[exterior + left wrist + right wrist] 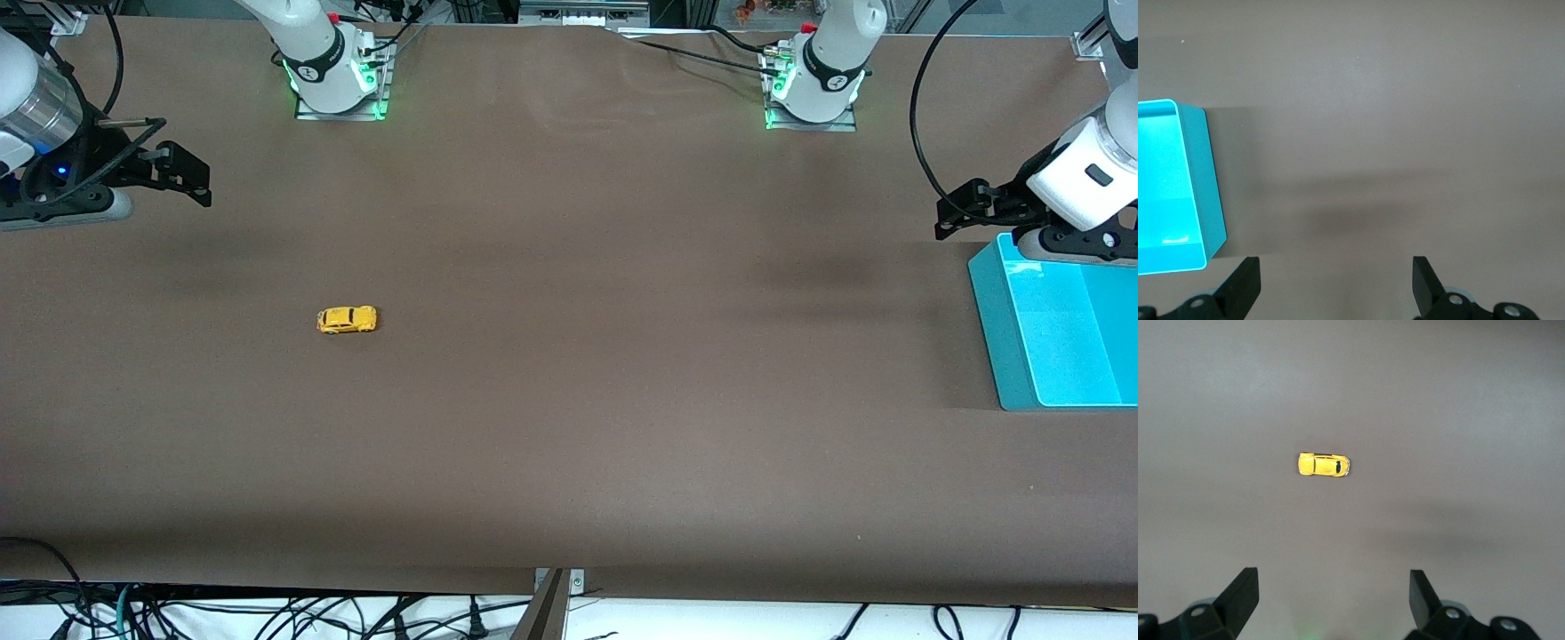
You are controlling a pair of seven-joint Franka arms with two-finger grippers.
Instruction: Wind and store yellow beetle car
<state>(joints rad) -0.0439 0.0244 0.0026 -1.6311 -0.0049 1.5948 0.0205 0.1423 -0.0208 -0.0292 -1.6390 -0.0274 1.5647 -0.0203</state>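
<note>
About midway between the table's front and back, a tiny bright yellow beetle-shaped toy car sits on its wheels on the brown tabletop, toward the right arm's end. Up in the air over that end's edge, the right gripper hangs released, well apart from the car. Over the corner of a shallow turquoise plastic bin, the left gripper waits, jaws spread and empty.
</note>
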